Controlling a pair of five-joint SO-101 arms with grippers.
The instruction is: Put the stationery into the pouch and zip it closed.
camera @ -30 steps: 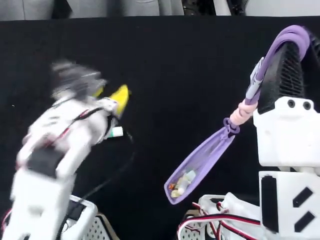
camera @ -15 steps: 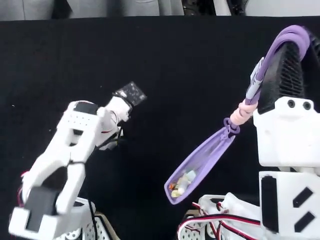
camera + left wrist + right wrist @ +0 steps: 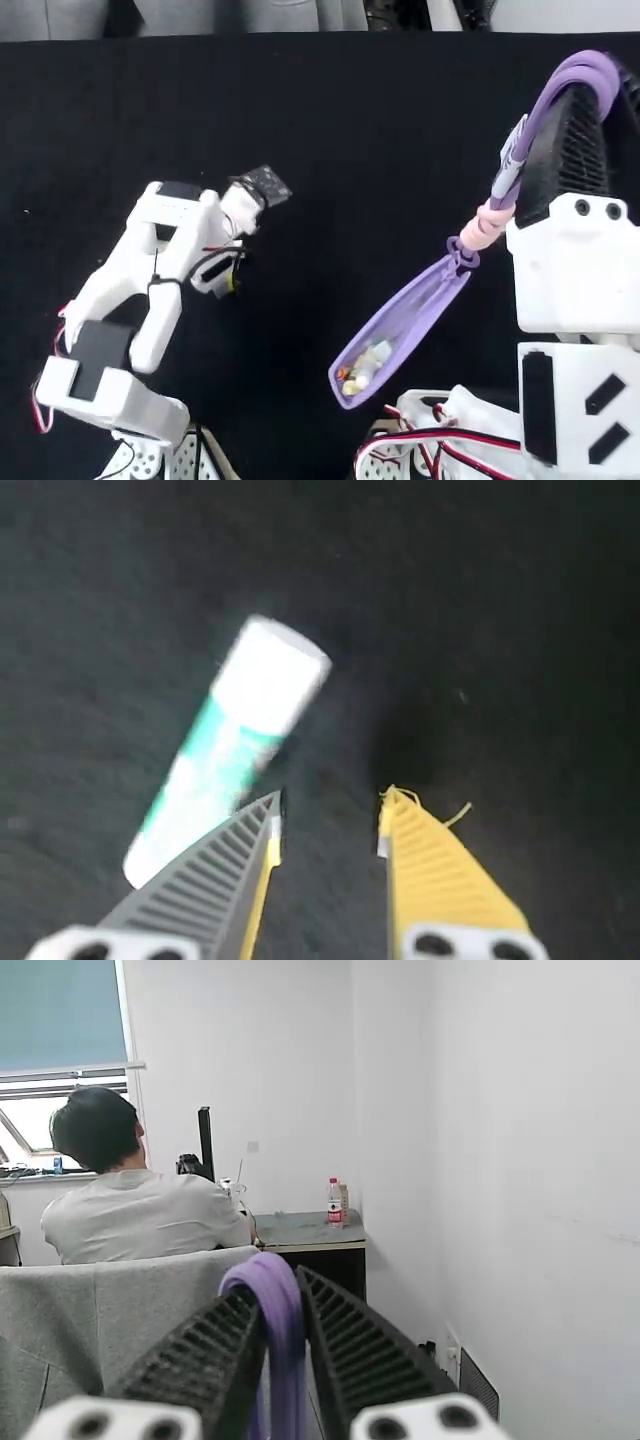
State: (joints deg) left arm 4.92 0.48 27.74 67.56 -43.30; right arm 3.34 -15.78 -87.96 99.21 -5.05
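Observation:
A white and green tube (image 3: 232,748) lies on the black table, just outside the grey finger (image 3: 228,865) of my left gripper (image 3: 330,805), which is open with nothing between its fingers. From above, the left gripper (image 3: 231,278) points down at the table left of centre, under its own wrist. My right gripper (image 3: 283,1325) is shut on the purple strap (image 3: 270,1290) of the pouch. That right gripper (image 3: 585,100) is held high at the right edge, and the open purple pouch (image 3: 405,322) hangs slanting from it with small stationery pieces (image 3: 364,366) in its lower end.
The black table (image 3: 360,150) stretches wide behind and between the arms. Both arm bases with their cables (image 3: 420,440) sit along the near edge. A person sits in the room behind, seen in the right wrist view.
The left arm has swung down and rightward, lowering its gripper over the tube. The tube, seen from above a second ago, is now covered by the arm. The right arm and pouch stayed still.

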